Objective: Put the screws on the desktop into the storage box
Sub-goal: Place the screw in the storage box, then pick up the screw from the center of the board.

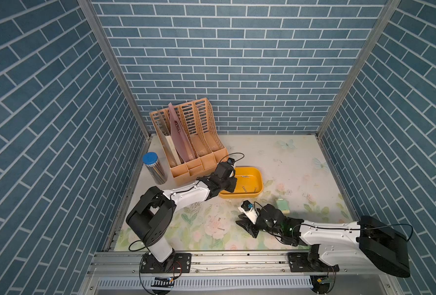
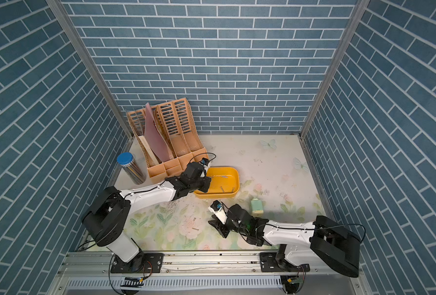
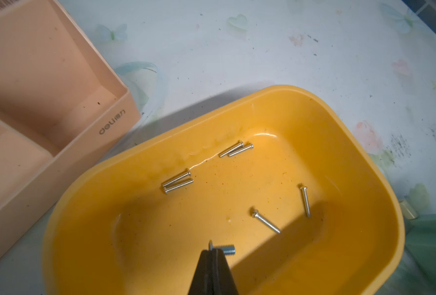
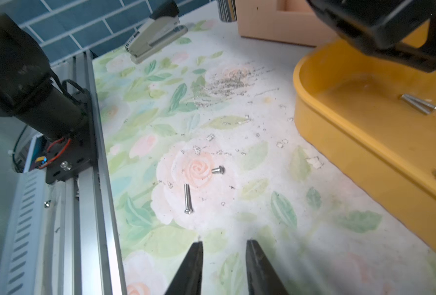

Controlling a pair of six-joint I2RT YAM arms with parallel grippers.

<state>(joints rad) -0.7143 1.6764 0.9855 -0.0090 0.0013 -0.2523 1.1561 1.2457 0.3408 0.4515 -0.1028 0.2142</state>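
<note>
The yellow storage box [image 1: 239, 196] [image 2: 216, 196] stands mid-desktop [image 1: 288, 163], with several silvery screws [image 3: 236, 148] lying on its floor. My left gripper [image 3: 213, 251] [image 1: 231, 187] hangs over the box's near-left end, shut on a short threaded screw [image 3: 228, 249] that sticks out sideways from the tips. My right gripper [image 4: 223, 244] [image 1: 238, 219] hovers low over the rose print with its jaws open and nothing between them. Just ahead of it lie two screws on the desktop: a long one [image 4: 187, 199] [image 1: 221, 229] and a short one [image 4: 218, 169] [image 1: 219, 219].
A peach slotted file organizer [image 1: 194, 153] stands right behind the box's left end. A blue-lidded cylinder [image 1: 155, 168] is at the far left, a pale green case [image 1: 282, 205] right of my right wrist, a stapler [image 4: 158, 33] under the left arm. An aluminium rail [image 1: 211, 260] borders the front.
</note>
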